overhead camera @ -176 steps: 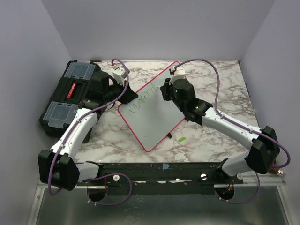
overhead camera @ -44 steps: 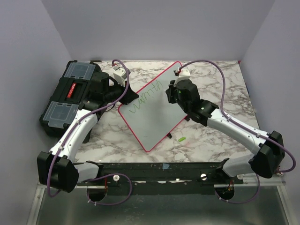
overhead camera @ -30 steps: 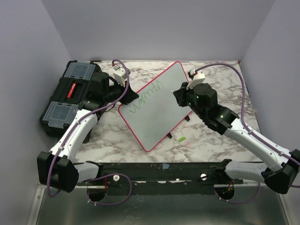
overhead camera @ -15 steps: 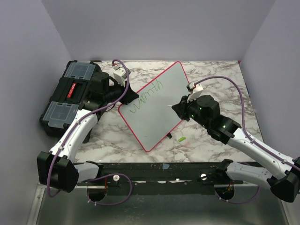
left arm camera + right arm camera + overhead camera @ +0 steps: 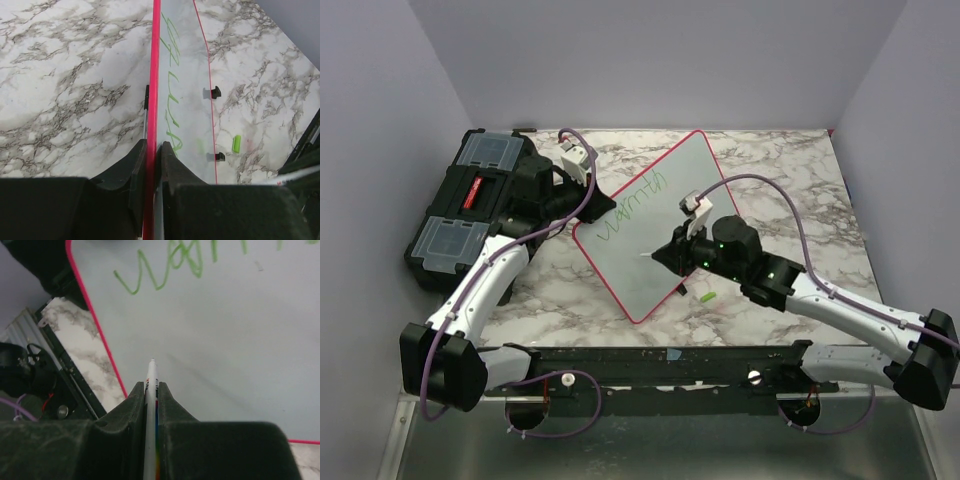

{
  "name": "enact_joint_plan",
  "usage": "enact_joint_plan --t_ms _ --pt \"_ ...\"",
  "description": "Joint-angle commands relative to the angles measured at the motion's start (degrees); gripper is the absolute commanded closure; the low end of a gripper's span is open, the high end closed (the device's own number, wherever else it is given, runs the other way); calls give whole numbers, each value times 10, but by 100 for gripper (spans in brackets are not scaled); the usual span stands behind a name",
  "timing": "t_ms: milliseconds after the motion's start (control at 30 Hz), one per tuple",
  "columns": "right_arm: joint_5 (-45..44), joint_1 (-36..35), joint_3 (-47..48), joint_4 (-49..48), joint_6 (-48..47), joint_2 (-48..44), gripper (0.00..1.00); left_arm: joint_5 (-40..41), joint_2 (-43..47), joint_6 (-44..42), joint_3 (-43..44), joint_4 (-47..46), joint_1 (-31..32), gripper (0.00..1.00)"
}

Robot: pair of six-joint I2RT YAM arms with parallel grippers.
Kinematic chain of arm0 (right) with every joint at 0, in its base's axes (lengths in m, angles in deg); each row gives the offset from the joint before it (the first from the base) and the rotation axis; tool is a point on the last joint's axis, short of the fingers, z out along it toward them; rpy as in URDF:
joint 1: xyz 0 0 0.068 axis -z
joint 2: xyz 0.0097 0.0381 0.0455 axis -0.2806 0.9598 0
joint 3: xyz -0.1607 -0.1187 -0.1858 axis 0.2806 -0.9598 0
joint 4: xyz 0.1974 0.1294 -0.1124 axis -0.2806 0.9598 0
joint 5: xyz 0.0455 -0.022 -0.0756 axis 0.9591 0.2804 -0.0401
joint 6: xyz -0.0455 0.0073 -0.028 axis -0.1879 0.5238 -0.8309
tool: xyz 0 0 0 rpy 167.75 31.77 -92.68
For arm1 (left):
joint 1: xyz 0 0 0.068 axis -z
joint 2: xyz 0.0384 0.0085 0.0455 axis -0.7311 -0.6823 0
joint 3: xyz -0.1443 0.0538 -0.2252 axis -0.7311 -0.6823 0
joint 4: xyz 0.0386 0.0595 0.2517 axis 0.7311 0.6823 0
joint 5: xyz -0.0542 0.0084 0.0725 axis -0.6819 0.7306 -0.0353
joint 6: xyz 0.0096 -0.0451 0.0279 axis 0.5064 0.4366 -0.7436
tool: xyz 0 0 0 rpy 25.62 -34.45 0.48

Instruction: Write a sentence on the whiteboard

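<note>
Right gripper [image 5: 665, 256], pinched tight on pen [image 5: 151, 377], hovers mid-frame over whiteboard [image 5: 620, 272]; tip aims at blank surface just below green lettering [image 5: 632, 207], which runs diagonally toward upper right. Left gripper [image 5: 152, 150] clamps board's upper-left rim.

Lab booth: blank walls [image 5: 650, 60], marble table [image 5: 790, 180]

Light was soft, even and fairly bright from above; the counter [image 5: 790, 180] carried only faint, diffuse shade beneath the arms; the whiteboard [image 5: 630, 260] looked dull grey, without glare; in the wrist views the left claw [image 5: 152, 146] and right claw [image 5: 151, 389] sat dark and blurred at the lens, the pen [image 5: 151, 377] soft, the lettering [image 5: 165, 267] fairly crisp; a thin grey shadow crossed the board past the pen tip.
</note>
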Motion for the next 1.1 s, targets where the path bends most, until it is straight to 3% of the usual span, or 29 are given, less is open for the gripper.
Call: enact_joint_plan --t_ms 0,400,1067 --pt "-36 -48 10 -37 -16 20 99 35 8 -27 -10 -23 3 100" --pt "-198 -158 -32 -98 -66 15 99 55 3 -23 -31 -47 3 100" --pt "-216 -182 -10 -168 -89 85 99 59 3 -22 -48 -65 2 100"
